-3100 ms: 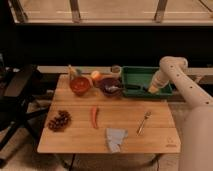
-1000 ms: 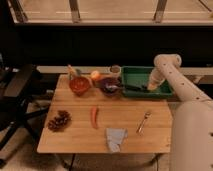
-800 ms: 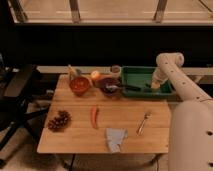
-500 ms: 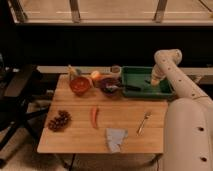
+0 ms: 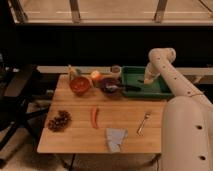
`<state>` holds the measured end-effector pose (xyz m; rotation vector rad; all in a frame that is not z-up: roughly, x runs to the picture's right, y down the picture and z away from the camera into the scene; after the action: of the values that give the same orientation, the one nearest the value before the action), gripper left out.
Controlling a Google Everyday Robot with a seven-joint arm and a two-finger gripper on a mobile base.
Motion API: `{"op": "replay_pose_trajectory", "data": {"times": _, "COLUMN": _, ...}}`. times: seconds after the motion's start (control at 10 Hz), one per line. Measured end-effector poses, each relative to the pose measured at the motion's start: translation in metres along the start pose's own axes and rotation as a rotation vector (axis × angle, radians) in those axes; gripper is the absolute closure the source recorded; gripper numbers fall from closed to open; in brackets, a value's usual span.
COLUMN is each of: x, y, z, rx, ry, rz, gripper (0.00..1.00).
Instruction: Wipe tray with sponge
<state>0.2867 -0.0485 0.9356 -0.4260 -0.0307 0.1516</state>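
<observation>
- Your gripper is reaching down into the tray at its right half.
- The jaws are shut; you cannot tell whether they hold anything.
- The sponge is not visible to you; the tray is lying directly beneath the jaws.
</observation>
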Motion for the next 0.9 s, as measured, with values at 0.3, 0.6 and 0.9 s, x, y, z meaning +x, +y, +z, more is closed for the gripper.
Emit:
{"op": "replay_pose_trajectory", "data": {"times": 0.3, "x": 0.005, "y": 0.017, "z": -0.001, "rx": -0.018, "ry": 0.002, "rz": -0.011, "gripper": 1.0}}
{"op": "replay_pose_trajectory", "data": {"times": 0.6, "x": 0.05, "y": 0.027, "z": -0.004, "rx": -0.032, "ry": 0.038, "rz": 0.074, "gripper": 1.0}}
{"op": "replay_pose_trajectory", "data": {"times": 0.9, "x": 0.088, "y": 0.019, "z": -0.009, "rx": -0.018, "ry": 0.082, "rz": 0.158, "gripper": 1.0}}
